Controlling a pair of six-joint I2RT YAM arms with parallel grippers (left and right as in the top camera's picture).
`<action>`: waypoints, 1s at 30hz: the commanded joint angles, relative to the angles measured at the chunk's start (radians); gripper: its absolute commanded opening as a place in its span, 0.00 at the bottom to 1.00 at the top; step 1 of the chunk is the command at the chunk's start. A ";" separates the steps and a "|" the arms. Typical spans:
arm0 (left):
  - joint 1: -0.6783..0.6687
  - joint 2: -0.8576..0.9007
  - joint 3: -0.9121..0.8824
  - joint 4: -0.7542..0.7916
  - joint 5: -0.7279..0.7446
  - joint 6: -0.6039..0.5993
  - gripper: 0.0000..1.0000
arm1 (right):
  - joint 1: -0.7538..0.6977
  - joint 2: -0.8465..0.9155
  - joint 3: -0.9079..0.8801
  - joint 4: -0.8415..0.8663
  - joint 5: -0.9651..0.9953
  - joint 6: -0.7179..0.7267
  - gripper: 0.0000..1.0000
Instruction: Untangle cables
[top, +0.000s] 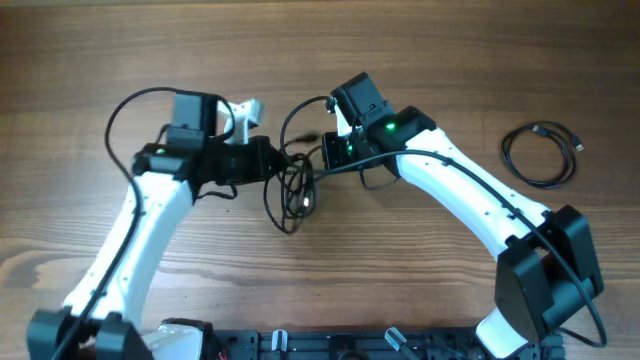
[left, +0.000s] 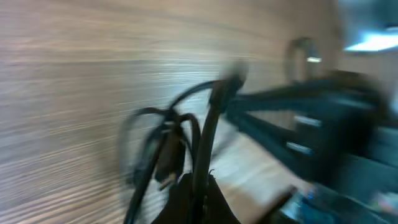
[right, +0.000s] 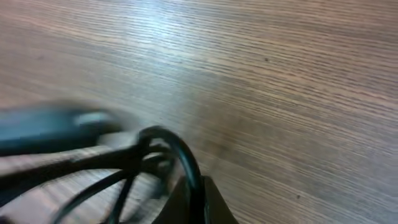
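Cables: black tangle approx. mid table, right between the 2 arms, loops trailing twd the near edge.
Left pincer: closed tight on a strand at the tangle's left side. Its wrist cam is v. blurred, but a cord runs straight up out of the tips.
Right pincer: also closed, clamped on a strand at the tangle's far-right side. A loop curves down into the tips.
Pincers: near each other, tangle between.
Coiled cable: lies flat twd the table's right edge, well apart from tangle and both pincers.
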 joint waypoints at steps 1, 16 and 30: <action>0.062 -0.074 0.005 0.001 0.224 0.077 0.04 | -0.001 0.017 -0.020 -0.001 0.132 0.031 0.04; 0.127 -0.047 -0.001 -0.192 -0.365 -0.180 0.04 | -0.058 0.017 -0.020 0.042 0.015 0.015 0.04; 0.126 0.056 -0.052 -0.185 -0.361 -0.122 0.81 | -0.059 0.017 -0.020 0.208 -0.101 0.009 0.04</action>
